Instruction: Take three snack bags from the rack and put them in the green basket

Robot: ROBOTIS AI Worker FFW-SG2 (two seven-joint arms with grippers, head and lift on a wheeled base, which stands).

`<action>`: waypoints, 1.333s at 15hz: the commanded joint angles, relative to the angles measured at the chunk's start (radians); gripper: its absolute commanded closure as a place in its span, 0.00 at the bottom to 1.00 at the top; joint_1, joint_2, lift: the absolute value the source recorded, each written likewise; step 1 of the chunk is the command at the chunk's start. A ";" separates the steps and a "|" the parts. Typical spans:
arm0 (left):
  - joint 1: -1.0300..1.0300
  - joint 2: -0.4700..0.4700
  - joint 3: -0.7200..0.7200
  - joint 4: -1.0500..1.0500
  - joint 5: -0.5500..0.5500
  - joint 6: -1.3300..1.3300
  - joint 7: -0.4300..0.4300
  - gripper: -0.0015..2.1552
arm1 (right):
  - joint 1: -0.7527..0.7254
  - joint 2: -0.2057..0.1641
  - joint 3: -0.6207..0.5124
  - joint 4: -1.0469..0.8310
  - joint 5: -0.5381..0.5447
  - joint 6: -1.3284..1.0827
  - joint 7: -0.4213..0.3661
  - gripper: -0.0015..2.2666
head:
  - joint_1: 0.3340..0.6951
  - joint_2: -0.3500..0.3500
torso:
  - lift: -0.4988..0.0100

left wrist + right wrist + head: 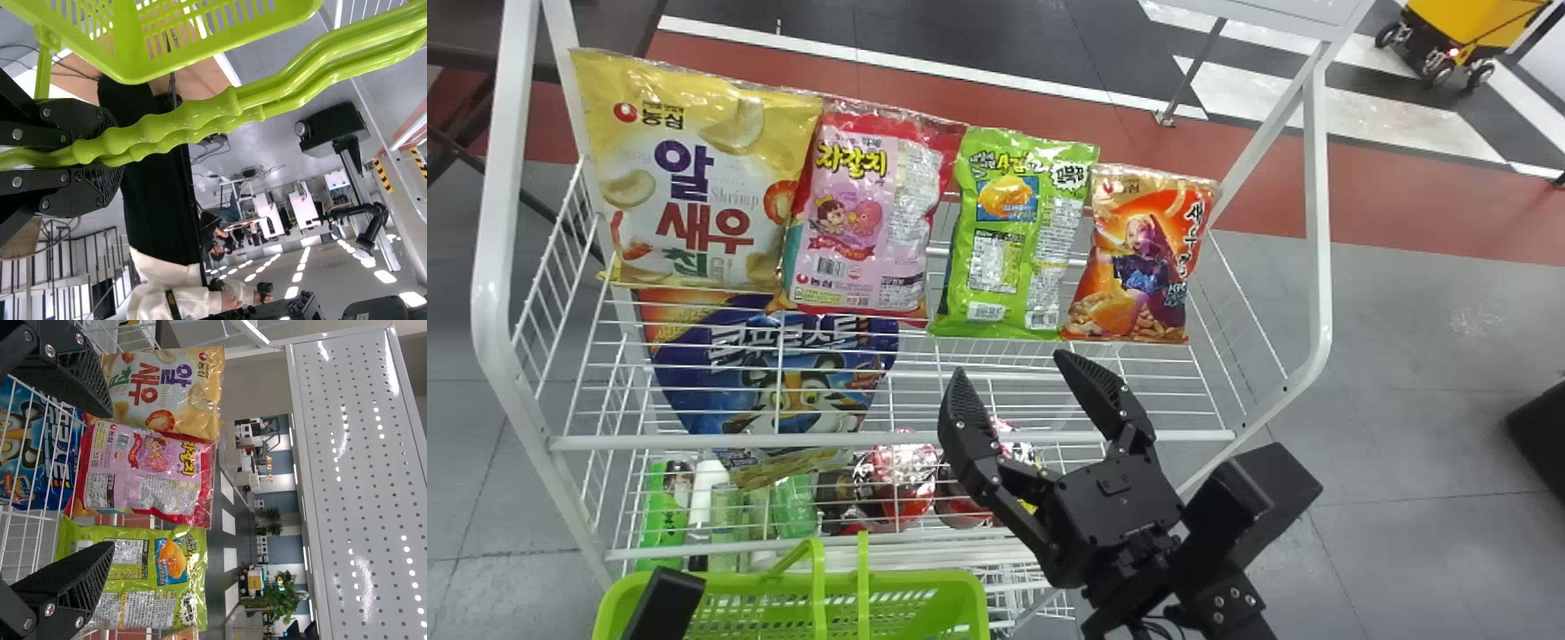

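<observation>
My right gripper (1011, 363) points at the rack (889, 440), fingers open. In the head view, clocked from it, the green bag (1005, 240) stands on the rack at twelve, orange (1138, 258) between one and two, pink (854, 213) between ten and eleven, yellow (694, 178) at ten. Between seven and eight, my left gripper (665, 603) has its fingers clamped on the basket's (925, 580) handles (200, 120).

Your right gripper (1011, 364): all black, wedge-shaped fingers (1089, 382), ridged lattice along the inner faces. Silver screws at the finger joints. Just behind it you've a squarish housing (1116, 500); farther back, a boxy block (1272, 484), thin black cables (1158, 628), an arm link (1227, 606) with bright screws.
</observation>
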 commanded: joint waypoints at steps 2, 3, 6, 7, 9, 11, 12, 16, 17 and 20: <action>0.000 0.000 0.002 0.001 0.000 -0.003 0.000 0.81 | -0.003 0.001 0.000 0.004 0.000 0.000 0.000 0.06 | 1.00 0.00 | 0.95; 0.001 0.000 0.002 0.001 0.002 -0.003 -0.002 0.81 | -0.005 0.001 0.000 0.004 0.000 0.000 0.000 0.06 | 1.00 0.00 | 0.95; 0.003 0.000 0.005 0.001 0.002 -0.021 -0.006 0.81 | -0.005 0.001 0.000 0.006 -0.002 0.000 0.001 0.06 | 1.00 0.00 | 0.95; 0.003 0.000 0.006 0.001 0.003 -0.021 -0.006 0.81 | -0.006 0.001 -0.002 0.007 -0.002 0.000 0.001 0.06 | 1.00 0.00 | 0.95; 0.003 0.000 0.006 0.001 0.003 -0.024 -0.006 0.81 | -0.006 0.001 -0.002 0.007 -0.002 0.000 0.000 0.06 | 1.00 0.00 | 0.95; 0.003 0.002 0.006 0.003 0.003 -0.024 -0.008 0.81 | -0.016 0.001 -0.002 0.018 -0.003 0.000 0.001 0.06 | 1.00 0.00 | 0.95; 0.005 0.002 0.006 0.003 0.005 -0.030 -0.008 0.81 | -0.039 0.001 -0.003 0.038 -0.005 0.003 0.000 0.06 | 1.00 0.00 | 0.95; 0.008 0.005 0.008 0.003 0.017 -0.046 -0.028 0.81 | -0.256 0.001 0.018 0.177 0.011 0.058 -0.005 0.06 | 1.00 0.00 | 0.95; 0.008 0.005 0.008 0.003 0.017 -0.049 -0.026 0.81 | -0.313 0.001 0.023 0.206 0.025 0.095 -0.012 0.06 | 1.00 0.00 | 0.95; 0.005 0.009 0.008 0.009 0.017 -0.049 -0.026 0.81 | -0.502 0.001 0.040 0.355 0.031 0.163 -0.012 0.06 | 1.00 0.00 | 0.95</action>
